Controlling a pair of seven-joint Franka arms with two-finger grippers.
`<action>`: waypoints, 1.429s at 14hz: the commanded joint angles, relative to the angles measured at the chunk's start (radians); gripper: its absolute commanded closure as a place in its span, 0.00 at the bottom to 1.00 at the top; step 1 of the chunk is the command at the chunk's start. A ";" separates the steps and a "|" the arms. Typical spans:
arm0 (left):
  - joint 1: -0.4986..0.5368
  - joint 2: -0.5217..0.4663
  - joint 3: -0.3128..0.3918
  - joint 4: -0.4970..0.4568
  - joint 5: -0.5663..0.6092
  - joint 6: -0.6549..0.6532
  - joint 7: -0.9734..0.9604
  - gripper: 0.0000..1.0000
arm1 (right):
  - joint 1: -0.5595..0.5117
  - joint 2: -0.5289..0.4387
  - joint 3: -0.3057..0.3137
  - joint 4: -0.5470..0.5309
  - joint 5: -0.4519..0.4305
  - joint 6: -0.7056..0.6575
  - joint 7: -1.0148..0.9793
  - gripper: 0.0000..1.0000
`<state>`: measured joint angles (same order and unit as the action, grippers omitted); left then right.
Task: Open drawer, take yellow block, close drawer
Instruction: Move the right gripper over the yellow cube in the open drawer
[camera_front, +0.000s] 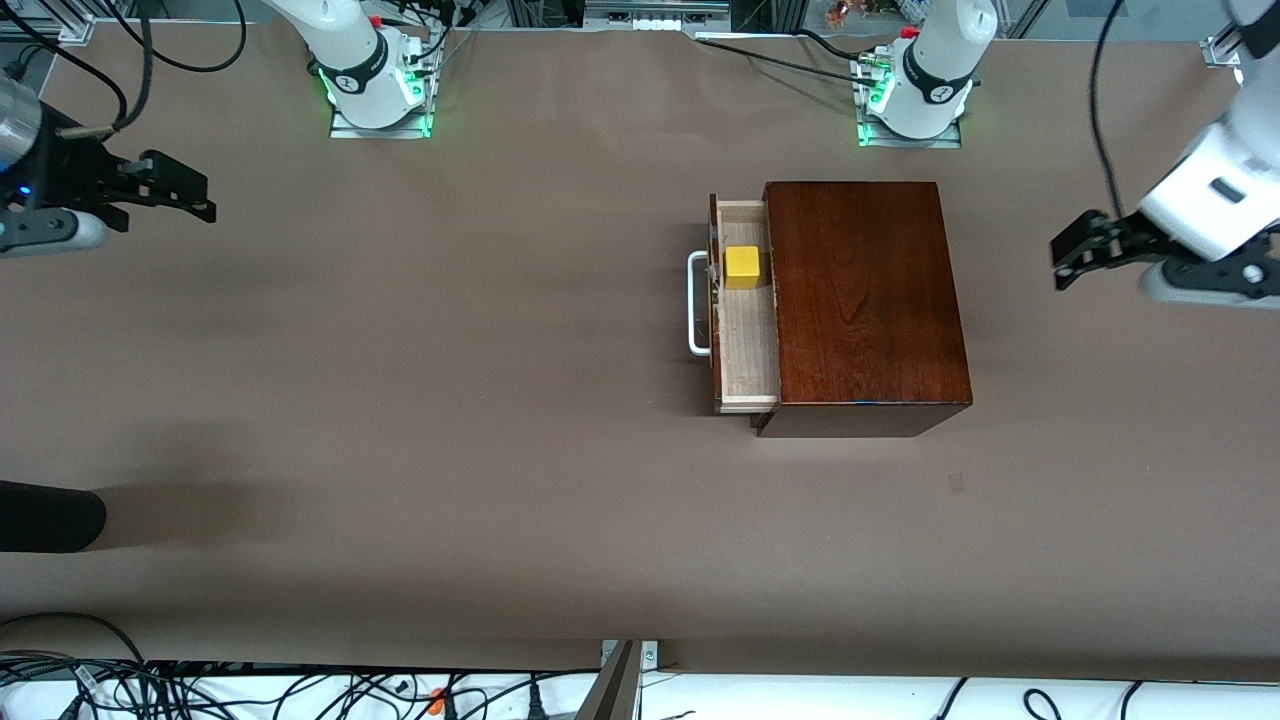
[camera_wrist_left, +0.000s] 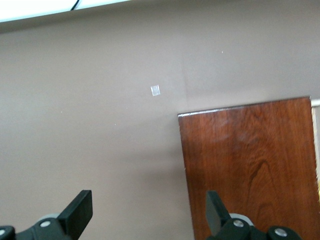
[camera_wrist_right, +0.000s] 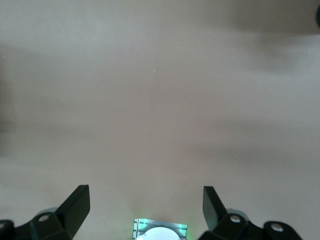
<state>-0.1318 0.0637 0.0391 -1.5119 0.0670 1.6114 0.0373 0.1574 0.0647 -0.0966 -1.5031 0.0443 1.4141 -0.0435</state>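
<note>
Sliding drawer (camera_front: 748, 340) of pale wood with a white U-shaped handle (camera_front: 697, 303) is seen pulled partly out of the dark reddish-brown wooden box (camera_front: 862, 295). Inside it, the small bright-yellow cube (camera_front: 742, 266) is rested on the drawer floor, close to the handle front. The left gripper (camera_front: 1072, 258) is held over bare table beside the box, fingers spread and empty. The right gripper (camera_front: 178, 190) is held over the table at the right arm's end, likewise spread and empty.

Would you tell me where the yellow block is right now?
In the front view, the yellow block sits inside the partly open drawer, beside the white handle, in the part farther from the camera.
</note>
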 joint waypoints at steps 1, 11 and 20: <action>0.001 -0.126 -0.001 -0.158 -0.021 0.048 0.044 0.00 | 0.031 0.081 0.006 0.006 0.023 -0.047 -0.038 0.00; 0.058 -0.033 0.001 -0.113 -0.019 0.055 0.053 0.00 | 0.534 0.188 0.070 0.018 0.104 0.333 -0.245 0.00; 0.070 -0.033 0.001 -0.114 -0.019 0.051 0.053 0.00 | 0.761 0.572 0.118 0.415 -0.046 0.430 -0.354 0.00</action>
<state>-0.0742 0.0201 0.0442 -1.6503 0.0643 1.6721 0.0655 0.9175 0.5292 0.0265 -1.2122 0.0099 1.8518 -0.3249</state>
